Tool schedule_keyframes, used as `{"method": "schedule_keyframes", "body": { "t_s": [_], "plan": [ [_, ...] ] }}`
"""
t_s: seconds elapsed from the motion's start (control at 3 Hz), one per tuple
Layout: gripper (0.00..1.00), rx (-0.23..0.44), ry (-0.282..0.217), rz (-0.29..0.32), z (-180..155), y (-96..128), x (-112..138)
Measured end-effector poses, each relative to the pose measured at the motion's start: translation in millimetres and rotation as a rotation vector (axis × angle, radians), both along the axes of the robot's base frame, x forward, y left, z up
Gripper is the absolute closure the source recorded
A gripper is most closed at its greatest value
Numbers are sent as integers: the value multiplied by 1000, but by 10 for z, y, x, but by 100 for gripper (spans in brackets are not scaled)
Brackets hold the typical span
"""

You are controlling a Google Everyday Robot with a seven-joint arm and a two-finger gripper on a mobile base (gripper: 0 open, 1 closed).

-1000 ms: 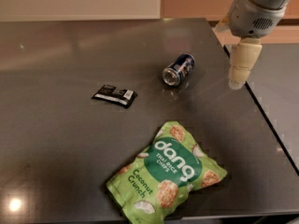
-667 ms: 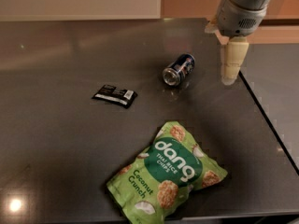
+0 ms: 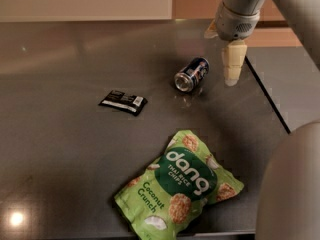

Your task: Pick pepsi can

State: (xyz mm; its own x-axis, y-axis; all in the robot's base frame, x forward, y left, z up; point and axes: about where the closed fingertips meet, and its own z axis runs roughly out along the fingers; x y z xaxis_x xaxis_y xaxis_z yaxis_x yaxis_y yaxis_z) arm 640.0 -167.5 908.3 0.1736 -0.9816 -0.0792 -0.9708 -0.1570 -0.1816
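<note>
On the dark table (image 3: 60, 149), in the one camera view, the pepsi can (image 3: 192, 74) lies on its side toward the far right, its silver end facing the near left. My gripper (image 3: 233, 64) hangs just right of it, apart from it; my grip is released. Nearer lies a green rice-chips bag (image 3: 180, 189), flat and label up, with a flat black wrapper (image 3: 123, 102) left of the can; their contents do not show.
</note>
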Motion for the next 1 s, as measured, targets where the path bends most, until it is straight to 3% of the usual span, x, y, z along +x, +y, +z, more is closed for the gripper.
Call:
{"method": "schedule_keyframes", "body": {
  "t_s": [0.33, 1.0],
  "plan": [
    [0, -3, 14, 33, -172, 77, 218],
    [0, -13, 50, 100, -452, 269, 416]
  ]
}}
